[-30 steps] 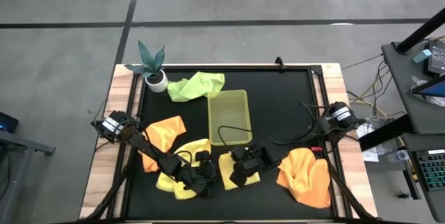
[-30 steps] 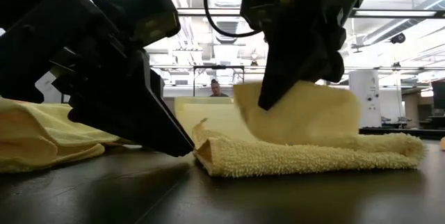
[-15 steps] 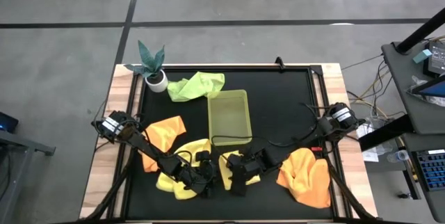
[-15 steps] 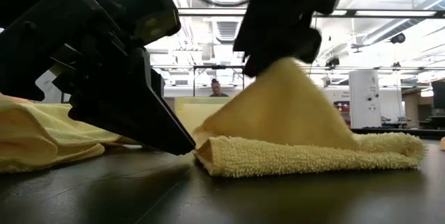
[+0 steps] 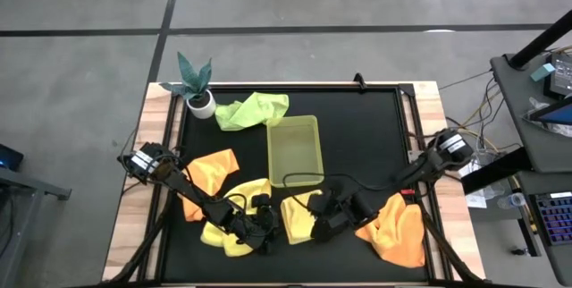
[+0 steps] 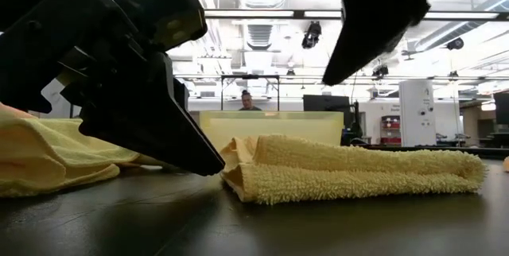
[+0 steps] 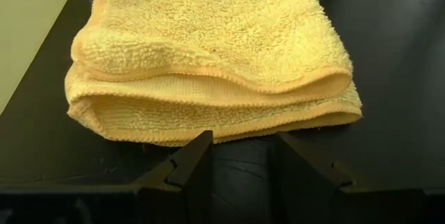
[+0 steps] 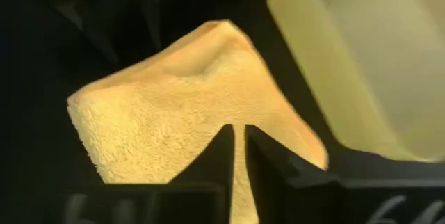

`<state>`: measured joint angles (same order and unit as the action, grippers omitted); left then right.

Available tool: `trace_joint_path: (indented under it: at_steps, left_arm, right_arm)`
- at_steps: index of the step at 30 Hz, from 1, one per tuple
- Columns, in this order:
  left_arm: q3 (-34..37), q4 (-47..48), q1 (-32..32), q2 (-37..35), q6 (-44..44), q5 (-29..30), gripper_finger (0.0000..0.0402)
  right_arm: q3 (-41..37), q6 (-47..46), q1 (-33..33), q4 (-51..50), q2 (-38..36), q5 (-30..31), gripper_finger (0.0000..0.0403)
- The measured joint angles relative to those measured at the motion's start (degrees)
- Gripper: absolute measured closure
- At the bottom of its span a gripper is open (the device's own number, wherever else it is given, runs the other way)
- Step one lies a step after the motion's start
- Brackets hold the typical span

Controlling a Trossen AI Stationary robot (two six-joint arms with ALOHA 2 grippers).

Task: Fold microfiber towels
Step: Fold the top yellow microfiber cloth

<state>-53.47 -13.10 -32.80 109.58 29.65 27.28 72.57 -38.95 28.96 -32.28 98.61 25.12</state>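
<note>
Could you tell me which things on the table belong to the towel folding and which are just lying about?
Part of the job:
folded pale yellow towel
crumpled pale yellow towel
orange towel by the left arm
orange towel at the right
light green towel

Just lying about:
yellow-green plastic tray
small potted plant

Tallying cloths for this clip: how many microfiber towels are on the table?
5: a green towel beside the potted plant; an orange towel at left; an orange towel at right; a yellow towel under the left arm; a folded yellow towel below the tray. Others may be hidden.
</note>
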Motion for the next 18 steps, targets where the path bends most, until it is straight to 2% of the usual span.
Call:
trace_joint_path:
  at_steps: [4,10,14,18]
  left_arm:
    - [0.0,-0.1,0.0,0.0,0.0,0.0,0.0261]
    - [0.0,-0.2,0.1,0.0,0.0,0.0,0.0261]
    - [0.0,-0.2,0.1,0.0,0.0,0.0,0.0261]
    - [0.0,-0.1,0.1,0.0,0.0,0.0,0.0261]
  right_arm:
    - [-3.7,5.5,1.2,10.6,1.9,-0.2,0.0390]
    - [-7.4,6.2,0.0,24.4,4.5,0.0,0.0387]
    - [-7.9,6.0,-1.5,27.6,5.7,0.2,0.0363]
    - [-7.8,5.6,-2.8,27.0,6.7,0.3,0.0319]
